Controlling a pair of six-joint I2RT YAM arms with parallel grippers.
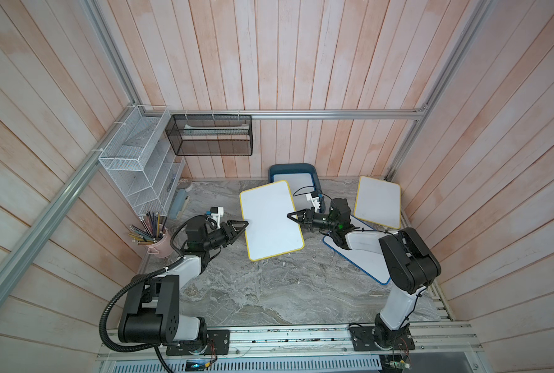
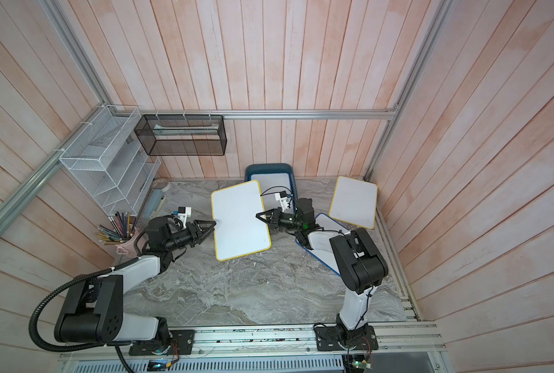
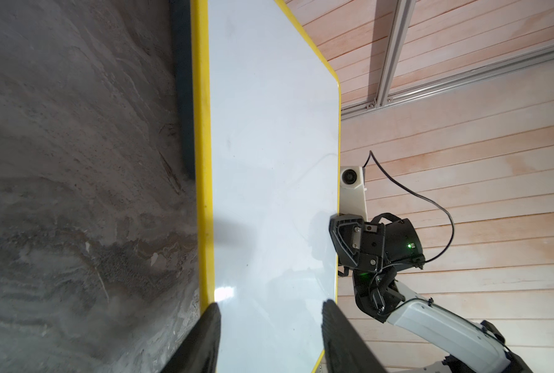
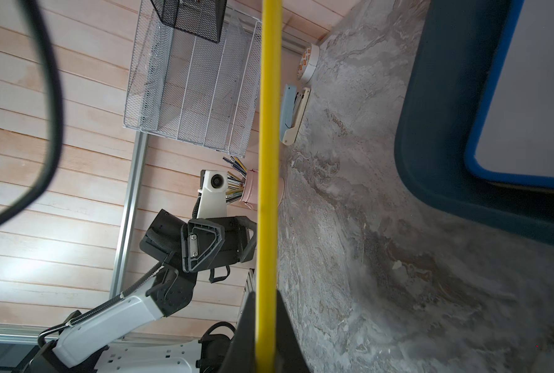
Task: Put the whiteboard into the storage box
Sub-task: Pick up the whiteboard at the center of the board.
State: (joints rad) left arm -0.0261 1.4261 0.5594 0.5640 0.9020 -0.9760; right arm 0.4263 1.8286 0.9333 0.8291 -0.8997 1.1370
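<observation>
One yellow-edged whiteboard (image 1: pixel 271 222) up off the table (image 1: pixel 269 290), just in front of the box (image 1: pixel 293 168). We see the right gripper (image 1: pixel 290 215) pinching one edge and the left gripper (image 1: pixel 245 223) with jaws spread around the opposite edge.

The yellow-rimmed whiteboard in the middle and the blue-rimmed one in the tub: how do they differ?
The yellow-rimmed whiteboard has a yellow border; the blue-rimmed whiteboard has a blue one. The yellow-rimmed one is held above the table, pinched at its edge by the right claw; the blue-rimmed one lies flat in the storage box. Both are blank white rectangles with rounded corners.
</observation>
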